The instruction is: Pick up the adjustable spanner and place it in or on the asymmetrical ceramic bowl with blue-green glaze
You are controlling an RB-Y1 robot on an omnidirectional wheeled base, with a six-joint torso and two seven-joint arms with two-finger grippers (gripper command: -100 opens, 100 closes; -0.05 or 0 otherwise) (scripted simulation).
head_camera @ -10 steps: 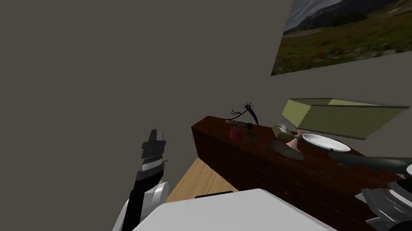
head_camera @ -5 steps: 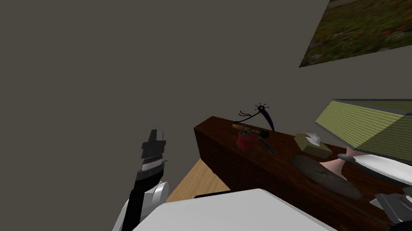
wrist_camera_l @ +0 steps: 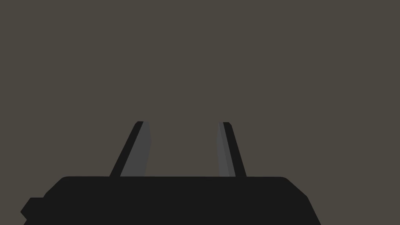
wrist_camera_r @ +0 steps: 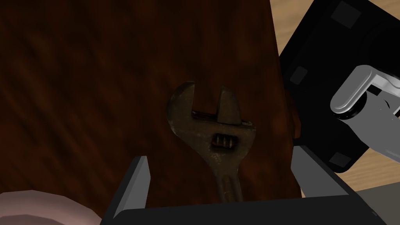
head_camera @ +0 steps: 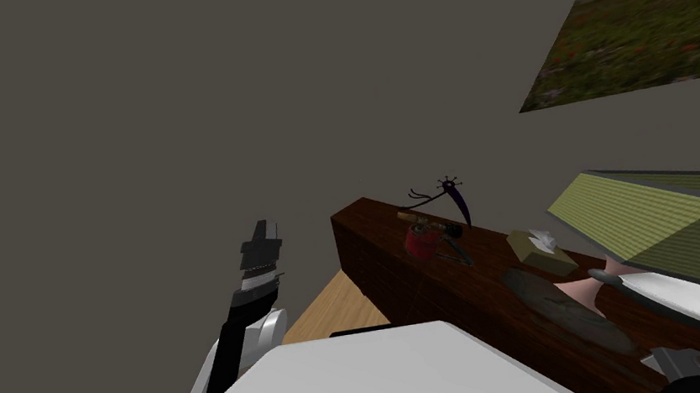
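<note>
A dark, rusty adjustable spanner (wrist_camera_r: 213,134) lies flat on the dark wood sideboard top (wrist_camera_r: 78,78). Its jaws point away from my right hand. My right gripper (wrist_camera_r: 220,154) hangs close over it, open, one finger on each side of the handle and neither touching it. A pale pink rounded vessel (wrist_camera_r: 35,207) sits just off one finger. In the head view that pink vessel (head_camera: 577,291) stands by a shallow grey dish (head_camera: 553,303) on the sideboard (head_camera: 401,276), where my white right forearm (head_camera: 674,295) reaches in. My left gripper (head_camera: 260,248) is raised at the left, open and empty (wrist_camera_l: 183,124).
Farther along the sideboard are a tan tissue box (head_camera: 540,248), a red pot (head_camera: 422,241) and a dark spiky ornament (head_camera: 451,193). A yellow-green slatted panel (head_camera: 664,216) leans behind them. Light wood floor (head_camera: 338,310) lies in front of the sideboard.
My head view has swung, so the sideboard's things and the wall picture have slid toward the right edge. My right forearm now covers less of the sideboard. The left arm has held still.
</note>
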